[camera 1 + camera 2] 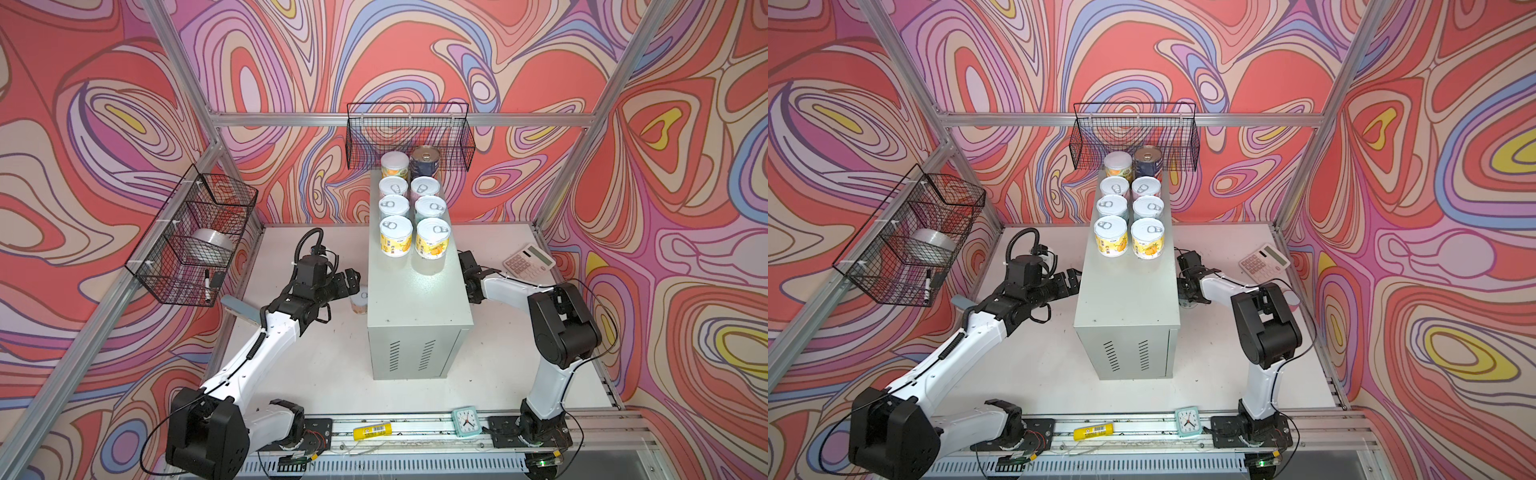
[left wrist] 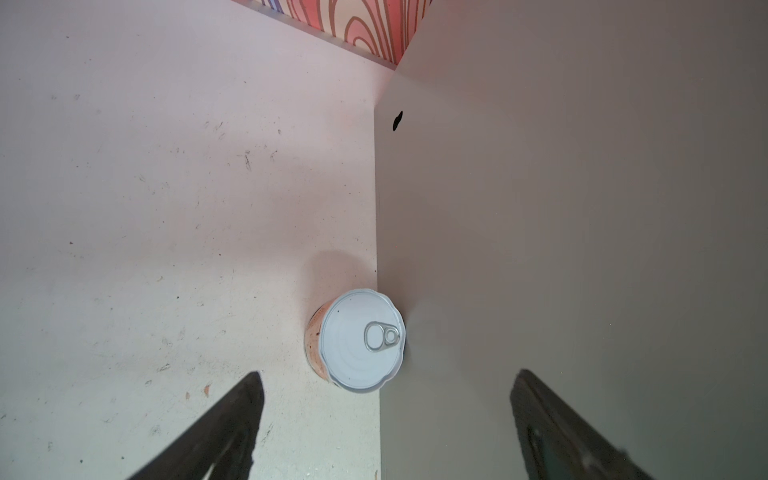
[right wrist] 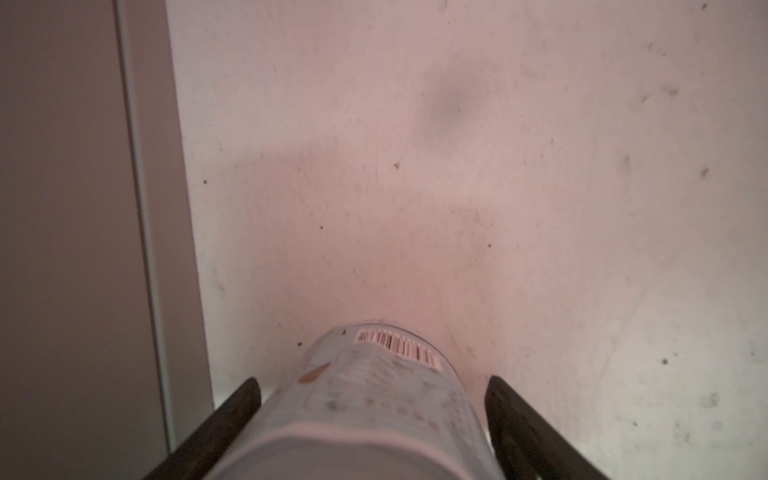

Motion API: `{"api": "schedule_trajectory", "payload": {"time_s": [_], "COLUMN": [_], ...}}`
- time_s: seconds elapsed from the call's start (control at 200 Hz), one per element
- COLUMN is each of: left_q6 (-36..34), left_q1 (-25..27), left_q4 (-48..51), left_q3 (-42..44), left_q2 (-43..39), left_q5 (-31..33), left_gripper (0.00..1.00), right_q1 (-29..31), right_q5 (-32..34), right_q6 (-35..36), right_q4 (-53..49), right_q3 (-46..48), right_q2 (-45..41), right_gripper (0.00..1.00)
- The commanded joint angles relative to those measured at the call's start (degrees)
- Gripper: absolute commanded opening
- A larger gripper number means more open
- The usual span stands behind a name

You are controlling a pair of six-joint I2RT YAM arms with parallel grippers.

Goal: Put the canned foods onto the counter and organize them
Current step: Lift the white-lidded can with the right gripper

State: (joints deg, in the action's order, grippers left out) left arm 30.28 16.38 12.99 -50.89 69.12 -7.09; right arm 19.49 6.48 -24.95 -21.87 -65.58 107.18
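Several canned foods stand in two rows on the far half of the counter, a tall grey box seen in both top views. One orange-labelled can stands on the white table against the counter's left wall. My left gripper hovers open just short of it, one finger over the table and one over the counter side. On the counter's right side, low by the table, my right gripper is shut on a pale blue can with a barcode. The counter largely hides that can in the top views.
A calculator lies at the back right of the table. A mint clock and a yellow tube lie on the front rail. Black wire baskets hang on the back wall and on the left wall, the left one holding a tape roll.
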Motion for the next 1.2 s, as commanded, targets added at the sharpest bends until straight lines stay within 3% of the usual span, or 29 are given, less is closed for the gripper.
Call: {"api": "schedule_trajectory", "payload": {"time_s": [0.0, 0.12, 0.2, 0.29, 0.521, 0.836, 1.197], "left_q6": [0.7, 0.9, 1.0, 0.8, -0.4, -1.4, -1.7], "left_q1": [-0.4, -0.3, -0.3, -0.4, -0.4, -0.3, -0.4], "left_q4": [-1.8, -2.0, -2.1, -2.0, -0.4, 0.9, 1.7], "left_q3": [1.2, 1.3, 1.5, 1.6, 1.3, 1.0, 0.4], "left_q2": [-0.6, -0.2, -0.5, -0.8, -1.8, -1.4, -1.6], "left_q5": [-0.1, -0.7, -0.7, -0.7, -0.5, -0.2, 0.0], "left_gripper": [0.93, 0.93, 0.93, 0.93, 0.93, 0.93, 0.92], "right_q1": [0.5, 0.5, 0.5, 0.5, 0.5, 0.5, 2.1], "right_q5": [1.6, 1.8, 1.5, 1.4, 1.7, 4.3, 6.6], "right_q6": [0.2, 0.0, 0.0, -0.1, 0.7, 3.8, 7.9], "right_q4": [-1.8, -1.6, -1.4, -1.6, -6.7, -23.2, -44.7], "right_q3": [1.2, 0.6, 0.2, -0.2, -1.6, -5.3, -26.0], "right_q2": [-1.3, -0.4, 0.2, 0.2, -5.3, -24.6, -36.4], "right_gripper": [0.86, 0.71, 0.5, 0.0, 0.0, 0.0, 0.0]}}
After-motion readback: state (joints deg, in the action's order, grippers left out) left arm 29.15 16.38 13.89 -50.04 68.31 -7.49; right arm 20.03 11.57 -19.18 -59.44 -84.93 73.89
